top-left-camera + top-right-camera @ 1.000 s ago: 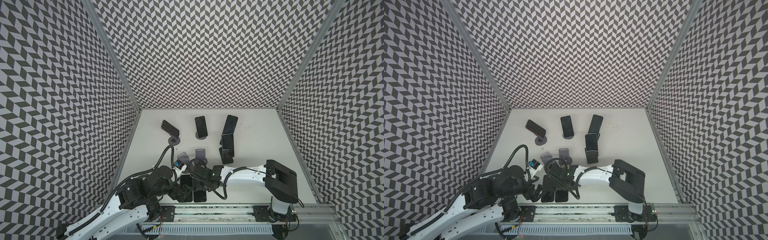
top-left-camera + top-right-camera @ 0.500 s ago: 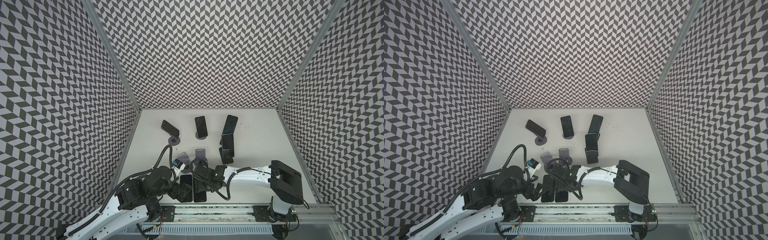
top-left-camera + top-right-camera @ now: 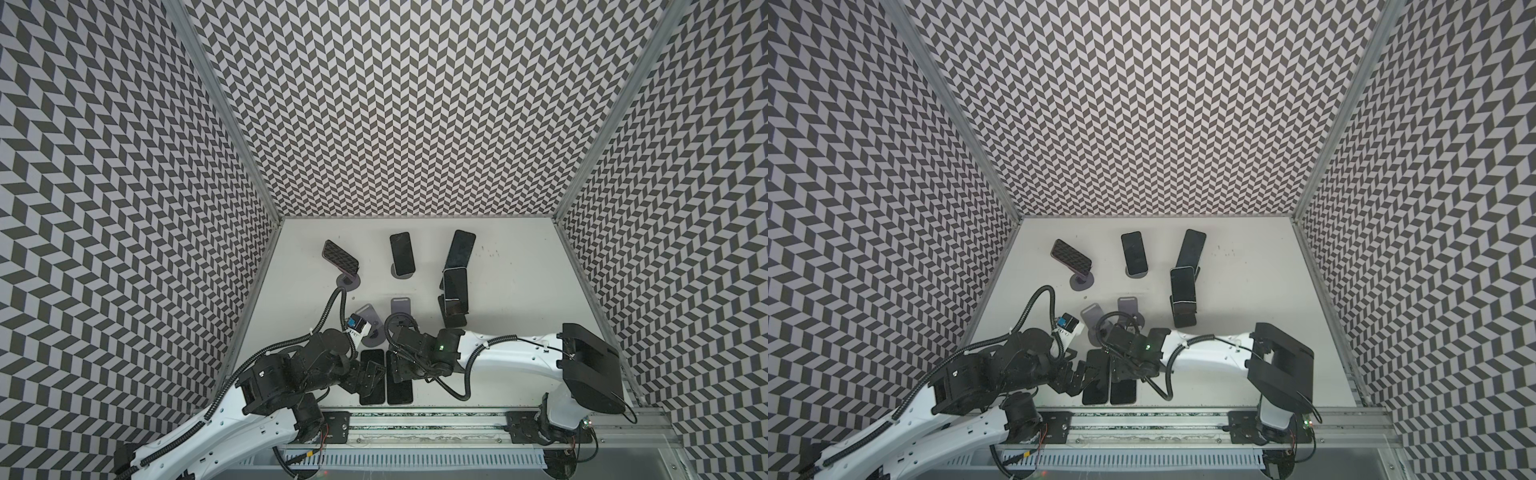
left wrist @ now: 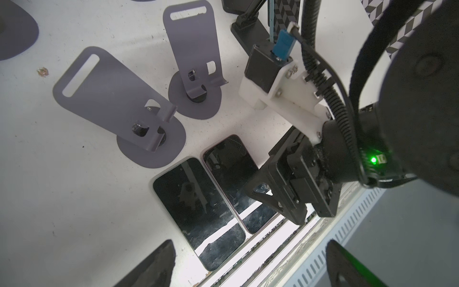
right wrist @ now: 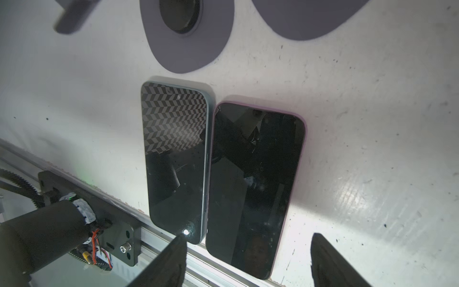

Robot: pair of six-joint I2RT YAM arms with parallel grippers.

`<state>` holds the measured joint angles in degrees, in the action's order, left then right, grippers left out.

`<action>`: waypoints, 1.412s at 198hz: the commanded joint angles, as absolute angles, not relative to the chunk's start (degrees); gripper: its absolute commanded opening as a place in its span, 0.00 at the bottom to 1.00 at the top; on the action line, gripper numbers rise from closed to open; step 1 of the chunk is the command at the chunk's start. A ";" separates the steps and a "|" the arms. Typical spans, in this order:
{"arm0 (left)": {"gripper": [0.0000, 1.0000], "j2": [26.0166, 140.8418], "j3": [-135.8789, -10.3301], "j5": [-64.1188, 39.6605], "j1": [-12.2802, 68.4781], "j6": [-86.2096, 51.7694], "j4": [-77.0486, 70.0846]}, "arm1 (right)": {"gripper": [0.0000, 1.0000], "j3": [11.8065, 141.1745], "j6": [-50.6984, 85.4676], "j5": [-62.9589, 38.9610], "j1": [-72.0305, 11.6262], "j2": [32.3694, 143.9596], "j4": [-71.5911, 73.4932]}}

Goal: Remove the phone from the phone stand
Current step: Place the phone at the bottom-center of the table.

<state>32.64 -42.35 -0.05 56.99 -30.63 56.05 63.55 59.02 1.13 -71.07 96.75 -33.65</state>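
Observation:
Two dark phones lie flat side by side at the table's front edge: a grey-edged one (image 5: 176,159) (image 3: 371,395) and a pink-edged one (image 5: 255,188) (image 3: 400,392). My right gripper (image 5: 248,263) (image 3: 401,365) hovers open over the pink-edged phone, its fingers apart from the phone's sides. My left gripper (image 4: 248,270) (image 3: 370,376) is open above the grey-edged phone (image 4: 198,211), holding nothing. Two grey phone stands (image 4: 109,94) (image 4: 192,44) stand empty just behind them. Farther back, phones (image 3: 340,257) (image 3: 402,253) (image 3: 459,251) (image 3: 455,297) rest on stands.
The aluminium rail (image 3: 415,432) runs right along the front edge beside the flat phones. Patterned walls (image 3: 124,249) close in the left, back and right sides. The two arms lie close together near the front middle. White table (image 3: 519,291) lies bare at the right.
My right gripper has moved a little to the right, still over the pink-edged flat phone, and its arm has swung with it. The left arm has barely moved.

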 commanded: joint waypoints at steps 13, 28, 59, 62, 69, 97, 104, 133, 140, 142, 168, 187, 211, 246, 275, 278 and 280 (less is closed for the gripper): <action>0.94 36.06 -45.08 0.38 56.88 -32.08 54.63 | 0.75 63.01 58.08 3.25 -70.78 93.31 -34.66; 0.94 37.38 -46.11 0.11 56.91 -32.21 53.88 | 0.74 62.93 57.77 3.41 -70.75 92.52 -35.05; 0.94 39.17 -45.86 -0.03 56.87 -31.99 49.44 | 0.71 61.97 57.92 4.34 -70.50 90.05 -35.38; 0.93 39.38 -45.86 -0.20 56.87 -31.99 49.04 | 0.71 61.91 57.95 4.43 -70.42 89.78 -35.46; 0.93 40.01 -45.73 -0.64 56.87 -32.02 48.11 | 0.71 61.64 58.05 4.66 -70.30 89.13 -35.79; 0.93 43.23 -46.09 -2.07 56.87 -31.58 45.44 | 0.70 59.56 58.96 5.39 -69.87 85.79 -36.78; 0.93 44.00 -46.30 -2.19 56.87 -31.32 45.03 | 0.70 58.82 59.42 5.70 -69.71 84.72 -36.95; 0.93 46.46 -47.19 -2.43 56.87 -30.25 43.91 | 0.68 56.03 60.91 7.11 -68.87 80.52 -37.42; 0.93 46.92 -47.29 -2.46 56.86 -30.15 43.65 | 0.68 55.59 60.97 7.49 -68.50 79.63 -37.76; 0.93 47.04 -47.24 -2.46 56.87 -30.19 43.56 | 0.68 55.49 60.99 7.59 -68.41 79.39 -37.85; 0.93 48.49 -47.26 -2.72 56.87 -29.90 42.01 | 0.68 54.55 60.79 8.65 -67.09 76.49 -39.47; 0.93 50.04 -47.71 -2.80 56.87 -29.80 40.73 | 0.67 53.85 60.27 9.35 -66.02 74.37 -40.39; 0.93 52.25 -48.62 -2.81 56.87 -29.80 39.09 | 0.67 53.42 59.01 10.42 -64.38 71.92 -41.19; 0.93 55.94 -50.26 -2.98 56.87 -28.88 36.47 | 0.67 52.98 57.06 13.06 -61.70 68.04 -42.27; 0.93 60.02 -52.38 -3.49 56.87 -26.82 34.57 | 0.66 52.86 55.03 13.59 -58.17 65.13 -43.20; 0.93 60.47 -52.70 -3.51 56.87 -26.59 34.48 | 0.66 52.89 54.76 13.50 -57.76 64.85 -43.41; 0.93 60.82 -52.90 -3.49 56.87 -26.47 34.39 | 0.66 52.91 54.58 13.46 -57.51 64.68 -43.48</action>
